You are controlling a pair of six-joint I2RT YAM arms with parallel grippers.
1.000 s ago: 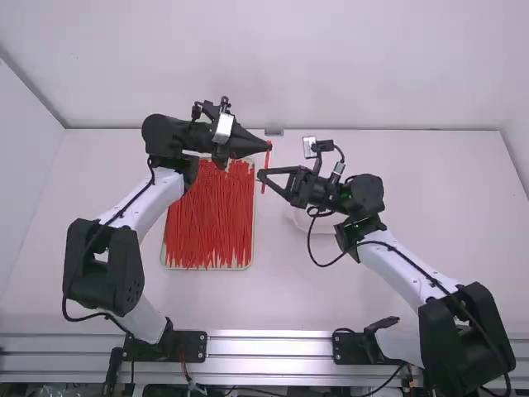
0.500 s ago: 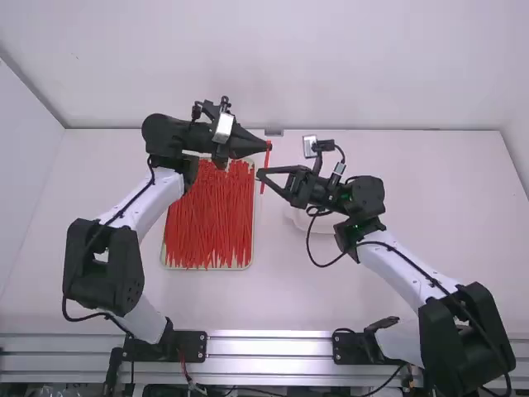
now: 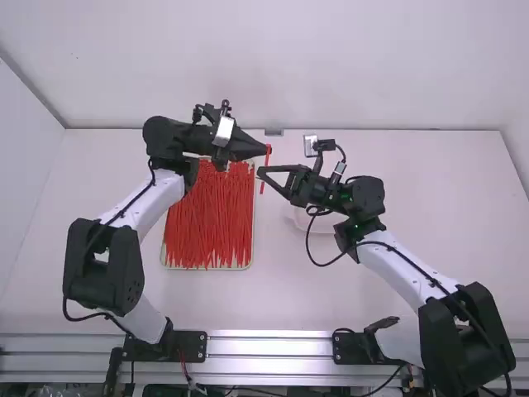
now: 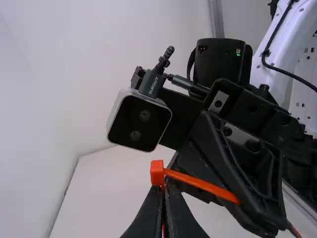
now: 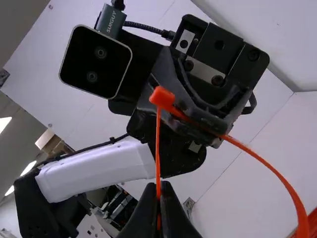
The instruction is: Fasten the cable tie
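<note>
A single red cable tie (image 3: 264, 184) is held in the air above the far right corner of the tray. My left gripper (image 3: 266, 150) is shut on it just below its square head (image 4: 156, 171), and the strap runs off sideways from there. My right gripper (image 3: 261, 173) comes in from the right, just under the left one, and is shut on the thin strap (image 5: 157, 144). In the right wrist view the strap rises from my right gripper (image 5: 159, 198) to the head (image 5: 161, 95), then bends back in a long loop (image 5: 270, 166).
A flat tray (image 3: 207, 267) piled with dozens of loose red cable ties (image 3: 211, 211) lies left of centre under the left arm. A low white container (image 3: 295, 218) sits on the table beneath the right arm's wrist. The table's right half and near side are bare.
</note>
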